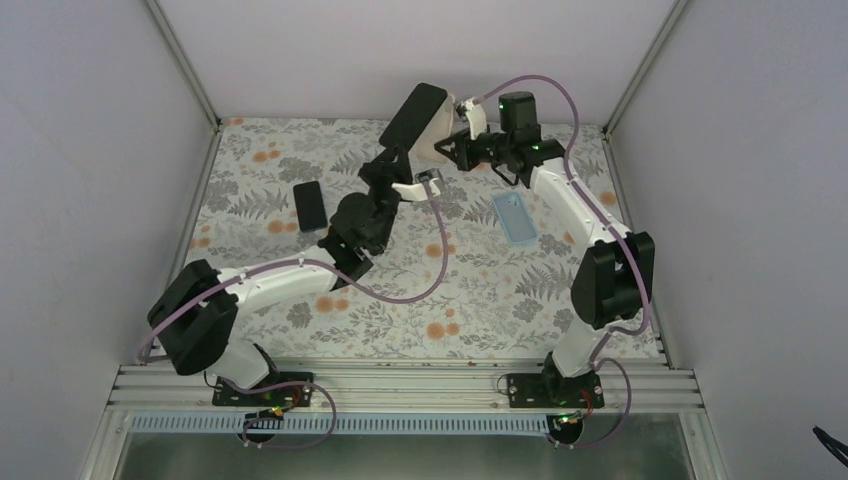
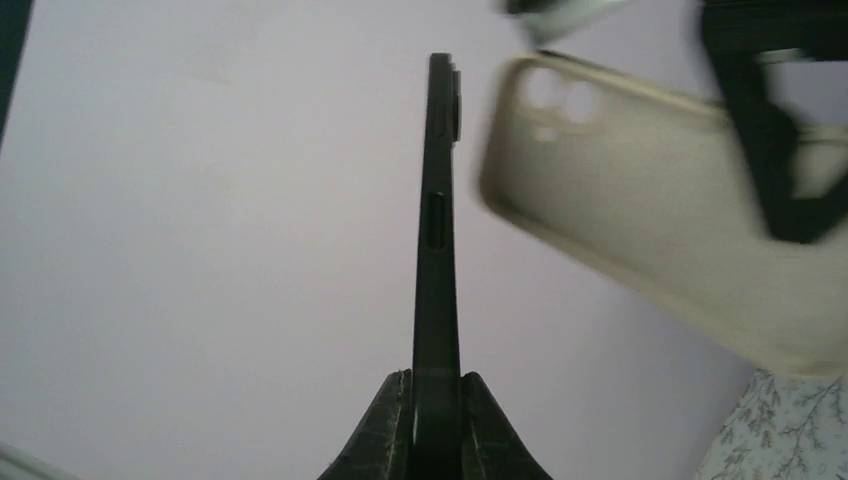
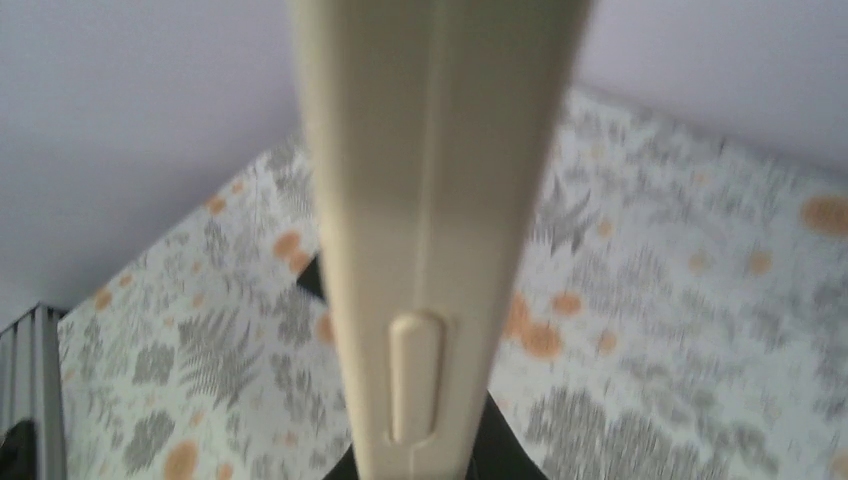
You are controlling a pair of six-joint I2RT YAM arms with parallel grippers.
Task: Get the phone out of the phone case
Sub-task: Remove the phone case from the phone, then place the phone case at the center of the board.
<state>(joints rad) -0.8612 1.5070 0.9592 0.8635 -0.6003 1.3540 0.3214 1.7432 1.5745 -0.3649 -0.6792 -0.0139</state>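
Note:
My left gripper (image 1: 392, 160) is shut on a black phone (image 1: 413, 118) and holds it up in the air near the back of the table; in the left wrist view the phone (image 2: 437, 250) stands edge-on between the fingers (image 2: 385, 430). My right gripper (image 1: 452, 150) is shut on a cream phone case (image 1: 441, 128), held just right of the phone and apart from it. The case (image 2: 650, 210) shows empty in the left wrist view, with its camera cut-outs. In the right wrist view the case's edge (image 3: 430, 230) fills the middle.
A second black phone (image 1: 309, 204) lies flat on the floral tablecloth at the left. A light blue case (image 1: 514, 218) lies flat at the right of centre. Grey walls close the back and sides.

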